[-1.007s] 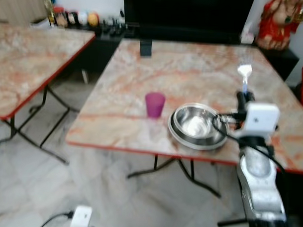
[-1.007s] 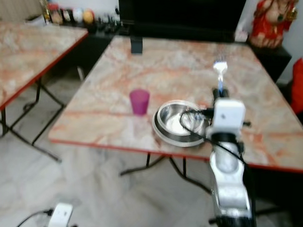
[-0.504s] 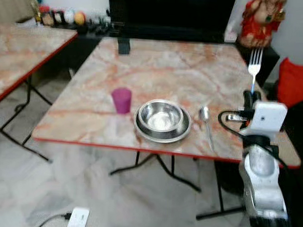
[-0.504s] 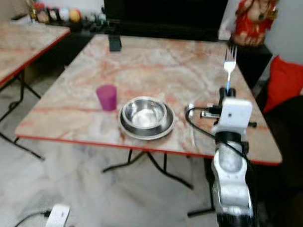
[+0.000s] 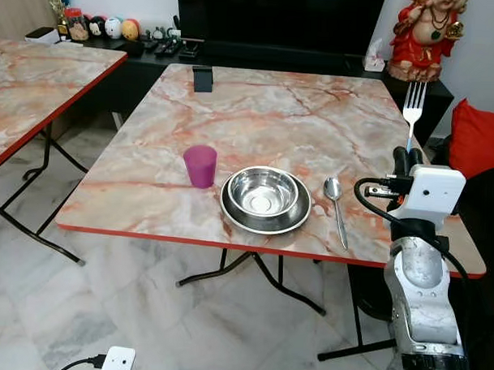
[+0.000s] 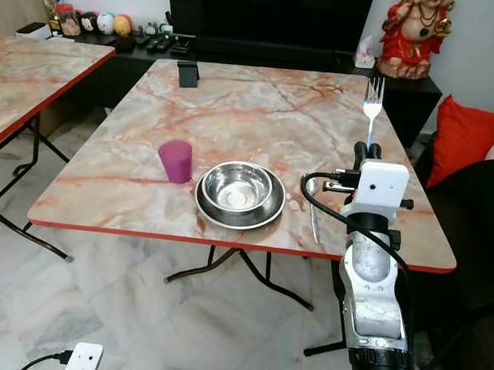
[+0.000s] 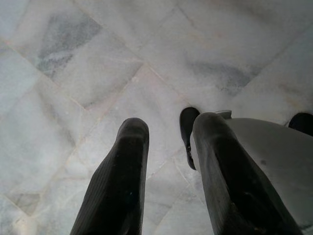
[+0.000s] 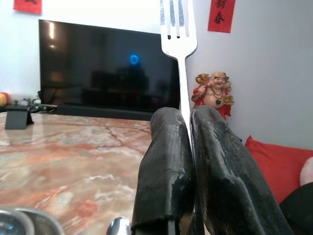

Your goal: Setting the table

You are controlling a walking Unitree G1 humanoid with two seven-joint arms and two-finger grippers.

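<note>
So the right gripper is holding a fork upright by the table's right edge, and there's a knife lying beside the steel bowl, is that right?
One thing is off: it is a spoon, not a knife, lying beside the steel bowl, as the left eye view shows. The rest holds: the right gripper is shut on the fork, holding it upright by the table's right edge.

Glossy marble-look table, shiny metal bowl, fork, spoon
</note>
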